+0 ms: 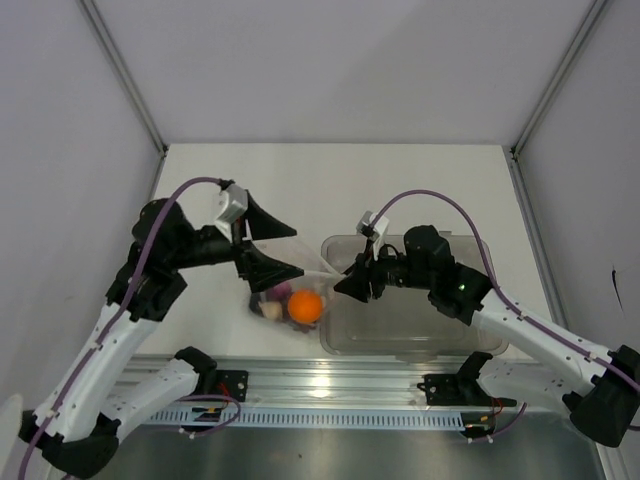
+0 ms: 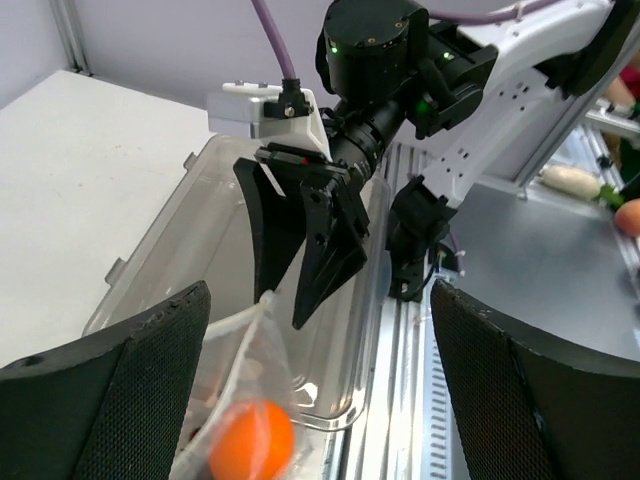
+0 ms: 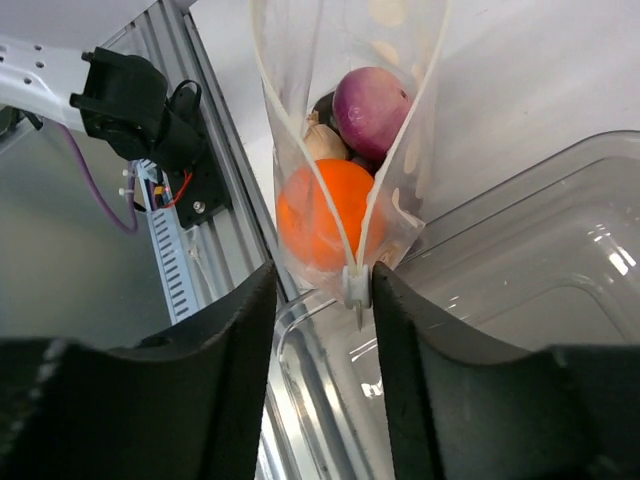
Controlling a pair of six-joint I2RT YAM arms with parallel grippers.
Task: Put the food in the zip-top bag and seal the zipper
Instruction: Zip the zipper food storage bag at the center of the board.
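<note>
Surface (image 1: 330, 190): white, filling the middle of the top view, with the arm bases along its lower edge.
Bag (image 3: 310, 60): clear and crinkly, left of center in the top view, stretched between the two grippers; one corner reaches right to the tub's left wall.
Food: inside the bag, bunched at its lower end.
Orange ball (image 1: 306, 306): the brightest piece, just left of the tub's lower left corner in the top view; in the right wrist view it sits just above the fingers.
Purple fruit (image 3: 372, 108): round, above the orange ball in the right wrist view and touching it.
Beige lump (image 3: 320, 142): wedged between the ball and the fruit, on the left; something dark shows behind it, too hidden to name.
Zipper (image 3: 355, 283): two pale strips meet at a small white end piece between the right fingers and spread apart toward the top of the frame.
Left gripper (image 1: 297, 250): fingers spread wide, one above and one below the bag's upper edge in the top view; contact with the plastic cannot be told.
Right gripper (image 1: 340, 287): fingers still apart, closing on the bag's corner at the white end piece, above the tub's left edge.
Tub (image 1: 420, 330): clear, rigid, rectangular, right of center, holding none of the food.
</note>
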